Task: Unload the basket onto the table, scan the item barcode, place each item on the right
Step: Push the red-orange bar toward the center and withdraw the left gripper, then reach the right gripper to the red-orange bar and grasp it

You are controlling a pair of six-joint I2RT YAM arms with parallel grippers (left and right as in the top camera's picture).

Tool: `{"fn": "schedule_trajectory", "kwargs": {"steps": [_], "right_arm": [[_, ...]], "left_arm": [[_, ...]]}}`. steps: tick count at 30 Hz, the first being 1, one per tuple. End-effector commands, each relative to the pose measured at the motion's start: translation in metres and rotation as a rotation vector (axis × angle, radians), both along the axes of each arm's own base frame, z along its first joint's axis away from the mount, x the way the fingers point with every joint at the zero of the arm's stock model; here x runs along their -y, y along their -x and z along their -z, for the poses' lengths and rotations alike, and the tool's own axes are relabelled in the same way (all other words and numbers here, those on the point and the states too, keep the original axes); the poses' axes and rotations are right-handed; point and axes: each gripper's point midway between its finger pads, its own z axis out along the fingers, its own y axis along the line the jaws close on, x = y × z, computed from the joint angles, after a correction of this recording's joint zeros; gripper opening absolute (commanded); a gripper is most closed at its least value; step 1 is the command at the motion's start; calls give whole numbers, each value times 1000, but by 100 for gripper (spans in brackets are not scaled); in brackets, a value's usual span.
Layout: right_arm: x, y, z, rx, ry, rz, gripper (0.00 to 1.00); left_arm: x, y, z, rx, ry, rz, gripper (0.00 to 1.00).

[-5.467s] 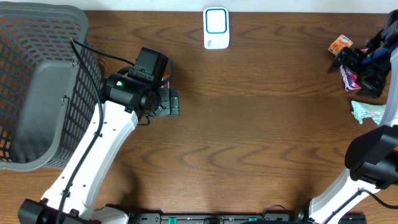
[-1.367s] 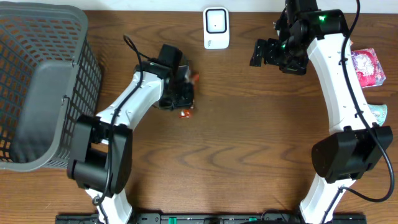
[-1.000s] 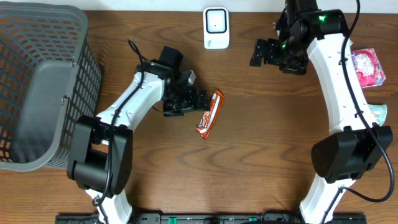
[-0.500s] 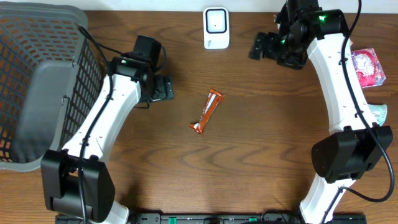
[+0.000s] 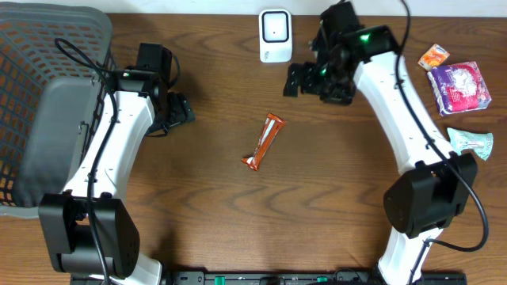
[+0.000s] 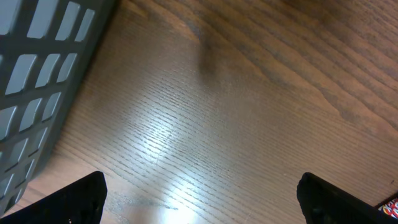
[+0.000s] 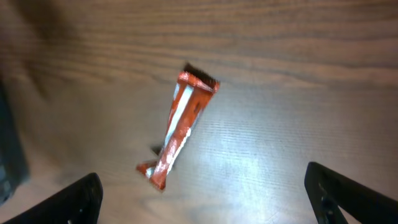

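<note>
An orange snack bar (image 5: 264, 142) lies flat on the wooden table, near its middle, and nothing touches it. It also shows in the right wrist view as an orange wrapper (image 7: 180, 127) lying ahead of my right gripper (image 7: 208, 202), whose jaws stand wide open and empty. From overhead, that right gripper (image 5: 295, 79) hovers up and to the right of the bar. The white scanner (image 5: 276, 36) with a black-outlined white face stands at the table's far edge. My left gripper (image 5: 184, 112) is open and empty beside the basket, above bare wood (image 6: 205, 124).
A large grey mesh basket (image 5: 47, 103) fills the left side, and its wall (image 6: 37, 81) is close to the left gripper. At the right edge lie a small orange packet (image 5: 434, 55), a purple packet (image 5: 458, 85) and a pale green packet (image 5: 469, 141).
The left gripper let the snack bar go onto the table and drew back left toward the basket. The right arm swung left and lower, toward the bar.
</note>
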Motion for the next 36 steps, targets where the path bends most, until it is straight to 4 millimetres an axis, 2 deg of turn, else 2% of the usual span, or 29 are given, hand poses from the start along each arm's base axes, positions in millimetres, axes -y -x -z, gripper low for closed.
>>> {"fn": "schedule_trajectory", "kwargs": {"steps": [1,5,7,10,12,15,20,24,27,30,32,33,34,35,36], "right_arm": [[-2,9,27,-38,48,24,99],[-9,23,58,-93,18,5,99],[-16,30,66,-131,-46,-4,99],[-29,37,73,-164,-174,-39,85],[-30,39,79,-167,-183,-38,71],[-36,44,87,-202,-203,7,63],[-51,64,107,-322,-265,126,64],[-73,81,125,-401,-352,206,65],[-80,85,138,-411,-370,253,65],[-84,77,144,-356,-410,259,62],[-82,68,149,-299,-397,265,42],[-77,65,153,-278,-366,275,26],[-75,64,155,-266,-351,275,17],[-72,62,157,-236,-326,250,1],[-72,61,156,-219,-326,226,1]], "left_arm": [[-4,4,5,-19,-15,-21,98],[-4,4,5,-19,-15,-21,98],[-4,4,5,-19,-15,-21,98],[-4,4,5,-19,-15,-21,98],[-4,4,5,-19,-15,-21,98],[-4,4,5,-19,-15,-21,98],[-4,4,5,-19,-15,-21,98],[-4,4,5,-19,-15,-21,98],[-4,4,5,-19,-15,-21,98],[-4,4,5,-19,-15,-21,98],[-4,4,5,-19,-15,-21,98],[-4,4,5,-19,-15,-21,98],[-4,4,5,-19,-15,-21,98],[-4,4,5,-19,-15,-21,98],[-4,4,5,-19,-15,-21,98]]}}
